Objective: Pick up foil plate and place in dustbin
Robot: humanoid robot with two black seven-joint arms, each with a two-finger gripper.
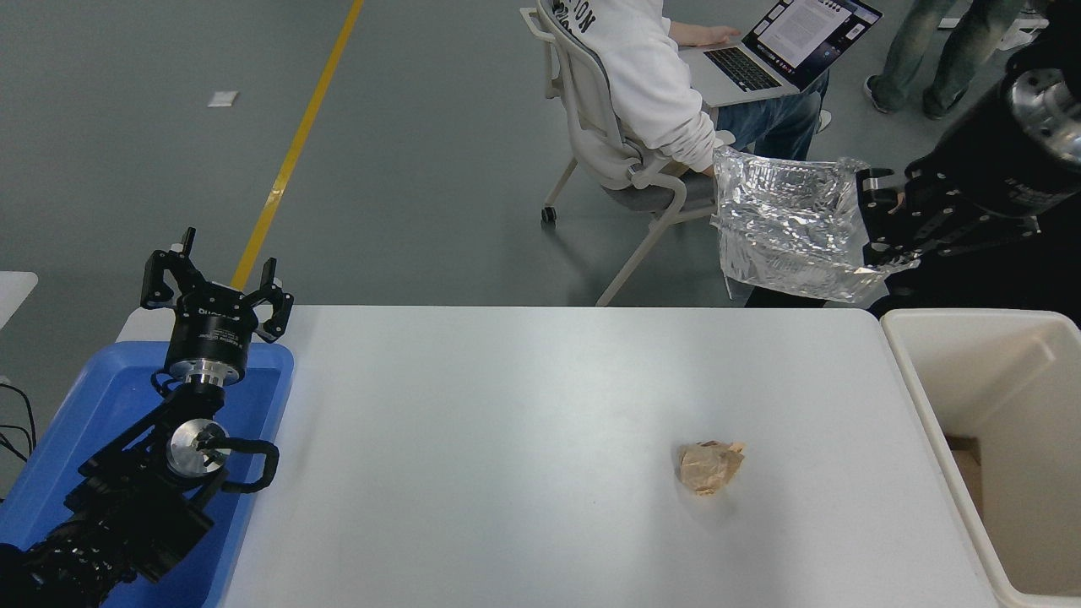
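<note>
White table point(507, 439) is cleared of the plate point(790, 232), which is held aloft by its right rim, clamped in the right gripper point(878, 232), near the dustbin point(937, 397). Thin, light foil is judged easily crushed.

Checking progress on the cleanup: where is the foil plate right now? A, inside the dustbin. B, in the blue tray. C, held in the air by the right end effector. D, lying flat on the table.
C: the right end effector grips the foil plate by its edge, above the table's far corner.
</note>
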